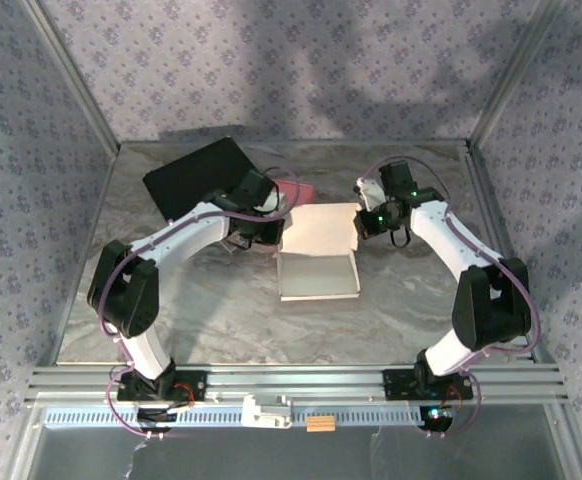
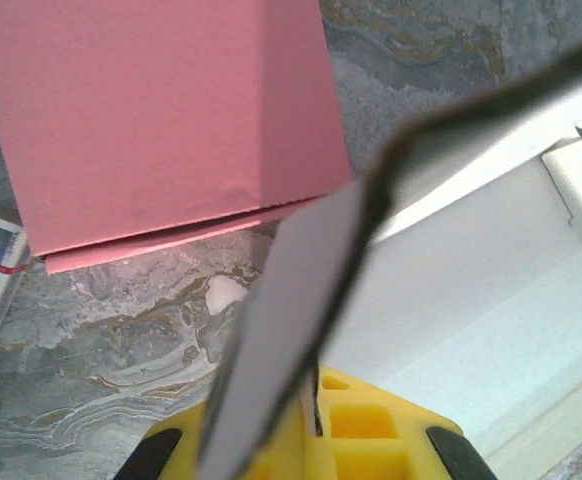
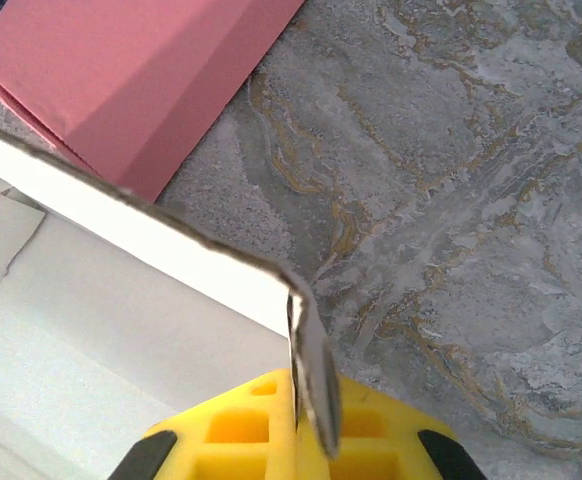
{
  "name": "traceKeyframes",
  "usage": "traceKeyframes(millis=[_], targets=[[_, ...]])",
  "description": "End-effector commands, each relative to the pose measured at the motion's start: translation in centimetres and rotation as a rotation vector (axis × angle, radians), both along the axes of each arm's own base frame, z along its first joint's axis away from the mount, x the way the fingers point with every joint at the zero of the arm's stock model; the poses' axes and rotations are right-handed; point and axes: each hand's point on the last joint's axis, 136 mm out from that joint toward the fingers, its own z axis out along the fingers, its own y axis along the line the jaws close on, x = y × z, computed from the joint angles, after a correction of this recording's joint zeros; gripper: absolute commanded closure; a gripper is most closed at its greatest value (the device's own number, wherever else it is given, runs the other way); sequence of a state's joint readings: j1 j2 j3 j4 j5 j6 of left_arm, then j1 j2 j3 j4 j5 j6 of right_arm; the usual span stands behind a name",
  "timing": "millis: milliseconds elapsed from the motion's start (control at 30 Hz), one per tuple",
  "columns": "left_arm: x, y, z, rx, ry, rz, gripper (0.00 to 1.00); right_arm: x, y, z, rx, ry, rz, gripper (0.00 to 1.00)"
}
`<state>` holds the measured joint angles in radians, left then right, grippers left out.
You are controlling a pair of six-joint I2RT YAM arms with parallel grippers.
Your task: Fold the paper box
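1. Pinching the white paper box [image 1: 318, 255] from both sides is where I stand now. My left jaws are clamped together on its thin left side flap [image 2: 291, 320]. My right jaws are clamped on the thin wall at its right edge [image 3: 311, 370].
2. This box sits in the middle of the grey marbled tabletop [image 1: 221, 310], between my two arms. A pink cardboard box [image 1: 296, 190] lies just behind it. From my left wrist I see a strip of bare tabletop between the two boxes.
3. Done so far, as I judge it: the near half already reads as a shallow tray with low walls raised around a flat floor, so the base creases look formed.
4. Left to do, as I judge it: the far panel lies open and spread out like an unclosed lid. The two side pieces I hold are raised but not tucked in. I would put the fold around its middle, with the sides to be set and the lid to be brought over.
5. At the back left lies a black flat rectangular panel [image 1: 196, 175], well apart from the fold.
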<state>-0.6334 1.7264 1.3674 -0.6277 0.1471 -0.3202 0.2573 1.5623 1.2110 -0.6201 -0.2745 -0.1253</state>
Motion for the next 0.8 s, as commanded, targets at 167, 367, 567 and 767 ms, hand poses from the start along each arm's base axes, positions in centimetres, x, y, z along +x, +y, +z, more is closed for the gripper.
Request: traceKeyframes(millis=[167,367,567,767], targets=[[1.6,-2.3,1.6,-0.030,-0.029,0.056,1.00,0.2,-1.4,2.1,-0.013,-0.125,-0.136,1.00],[1.6,-3.6,0.7,-0.067,0.010,0.022,1.00,0.0,-3.2,1.5,-0.088,-0.131,-0.174,1.00],[3.0,-4.8,0.9,-0.089,-0.023,0.029,1.00,0.6,-4.6,1.1,-0.093,-0.162,-0.266,1.00],[5.3,-6.6,1.0,-0.105,-0.053,0.024,1.00,2.5,-6.1,1.8,-0.060,-0.238,-0.370,1.00]])
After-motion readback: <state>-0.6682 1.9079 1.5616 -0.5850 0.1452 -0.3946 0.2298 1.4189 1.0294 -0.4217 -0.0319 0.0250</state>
